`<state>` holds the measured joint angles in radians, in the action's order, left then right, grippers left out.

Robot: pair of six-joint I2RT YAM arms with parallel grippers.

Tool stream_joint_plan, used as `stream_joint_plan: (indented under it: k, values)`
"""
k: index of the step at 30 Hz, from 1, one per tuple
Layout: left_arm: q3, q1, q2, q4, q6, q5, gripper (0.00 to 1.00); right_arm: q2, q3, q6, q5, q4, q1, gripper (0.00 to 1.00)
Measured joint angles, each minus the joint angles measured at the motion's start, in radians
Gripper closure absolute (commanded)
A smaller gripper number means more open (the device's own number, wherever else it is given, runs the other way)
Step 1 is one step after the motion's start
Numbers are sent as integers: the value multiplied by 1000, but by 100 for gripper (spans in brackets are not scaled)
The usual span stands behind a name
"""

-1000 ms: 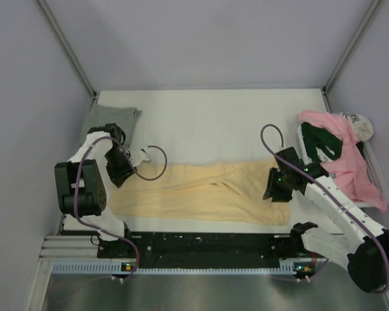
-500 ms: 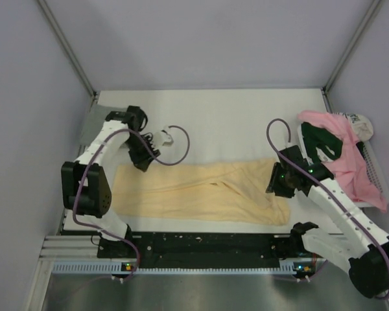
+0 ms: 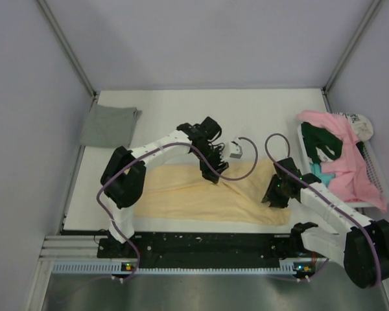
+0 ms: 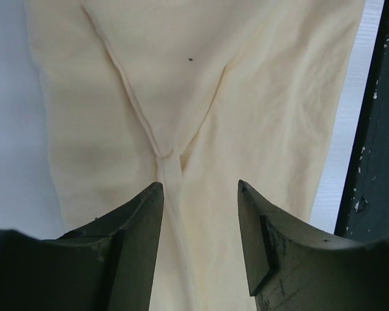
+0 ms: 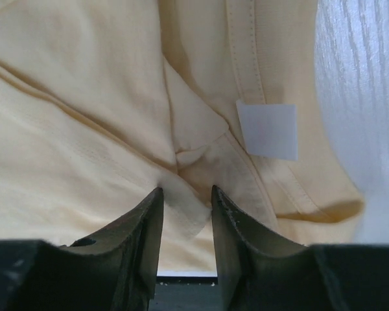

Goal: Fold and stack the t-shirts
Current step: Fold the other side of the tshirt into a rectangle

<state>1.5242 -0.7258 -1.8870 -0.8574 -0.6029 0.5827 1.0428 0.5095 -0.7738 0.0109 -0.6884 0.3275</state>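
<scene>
Pale yellow t-shirt (image 3: 175,197) lies flat in a long strip across the bench (image 3: 181,116), at the 6 o'clock side near the arm bases. Left tool (image 3: 212,175) hangs over the strip's far edge near mid-bench. In the left wrist view the left tool (image 4: 200,188) is wide, with nothing between the jaws and a Y-shaped seam (image 4: 159,155) just ahead of the tips. Right tool (image 3: 272,194) sits on the strip's 3 o'clock end. In the right wrist view the right tool (image 5: 187,191) has a narrow gap and the cloth puckers right at the tips; cannot tell if it pinches. White label (image 5: 267,131) is at 1 o'clock from those tips. Folded grey t-shirt (image 3: 107,124) is at the 10 o'clock corner, well apart from the yellow one. At 3 o'clock a white basket (image 3: 375,172) holds a loose heap: pink t-shirt (image 3: 343,170) on top, dark green t-shirt (image 3: 321,146) under it, and a bit of teal t-shirt (image 3: 318,173) showing.
</scene>
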Motion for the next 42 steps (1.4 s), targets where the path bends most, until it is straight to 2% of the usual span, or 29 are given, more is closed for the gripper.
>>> stream_joint_plan:
  k: [2, 9, 14, 20, 26, 30, 32, 36, 42]
  values:
    - [7, -23, -41, 30, 12, -5, 46, 1, -13, -10, 6, 19, -5, 100]
    - [50, -36, -113, 73, 56, 6, 45, -39, -13, -19, 9, 35, -10, 100]
    - [165, -38, -152, 143, 156, 39, 45, -55, -14, -17, 30, 19, -10, 100]
    - [363, -77, -328, 169, 204, 38, 46, -55, -14, -18, 56, -4, -10, 100]
    - [434, -114, -465, 143, 201, -39, 47, -65, -14, -15, 63, -10, -10, 100]
    - [461, -115, -472, 129, 196, -37, 61, -82, -18, -15, 63, -13, -10, 100]
    - [463, -116, -472, 121, 187, -39, 78, -86, -18, -15, 63, -13, -10, 100]
    - [463, -120, -472, 97, 163, -41, 100, -89, -18, -15, 63, -13, -10, 100]
    - [462, -127, -469, 84, 146, -37, 100, -113, -18, -15, 62, -16, -10, 100]
